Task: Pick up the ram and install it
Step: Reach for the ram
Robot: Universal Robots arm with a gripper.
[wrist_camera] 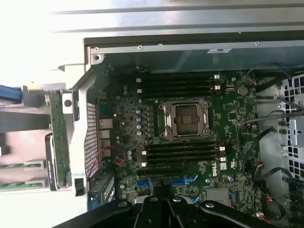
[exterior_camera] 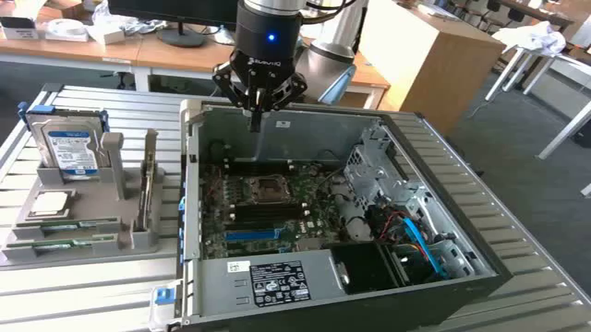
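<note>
The gripper (exterior_camera: 256, 123) hangs above the open computer case (exterior_camera: 305, 142), over the motherboard. The fingers are pressed together and pinch nothing. The ram (exterior_camera: 72, 224) lies flat in a gray holder (exterior_camera: 129, 238) beside the case, on the exterior view's left of it and well apart from the gripper. What seems to be another green stick (exterior_camera: 63, 243) lies just beside it.

1 case (exterior_camera: 314, 135), 1 hard drive (exterior_camera: 69, 149), 1 processor (exterior_camera: 51, 203), 2 flat ram sticks (exterior_camera: 69, 223) (exterior_camera: 60, 243)
</note>
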